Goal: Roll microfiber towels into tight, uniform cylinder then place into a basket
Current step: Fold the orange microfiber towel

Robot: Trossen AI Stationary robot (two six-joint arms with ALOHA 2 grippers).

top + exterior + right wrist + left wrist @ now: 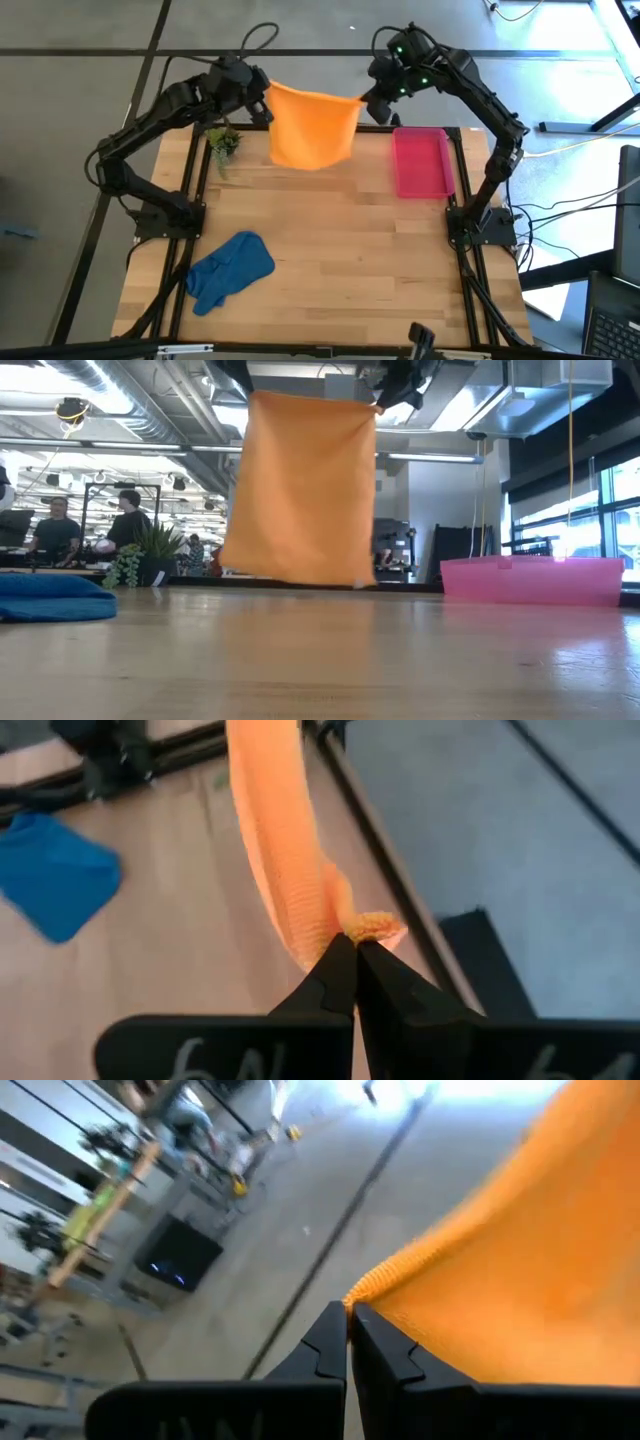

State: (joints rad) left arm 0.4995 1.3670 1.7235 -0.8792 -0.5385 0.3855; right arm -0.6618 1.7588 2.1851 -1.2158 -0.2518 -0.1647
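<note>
Blue towel: lay bunched at seven o'clock on the table, untouched.

Orange towel: hung at twelve o'clock, left gripper and right gripper each pinched onto an upper corner. I judged it light and limp; corners grip best.

Basket: at two o'clock.

The low view alone showed the orange hem near the tabletop; contact I couldn't tell. Wrist views alone confirmed the pinches.

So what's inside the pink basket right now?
Nothing visible: the basket looks empty from above. The orange towel hangs beside it between both grippers, and the blue towel lies on the table.
</note>
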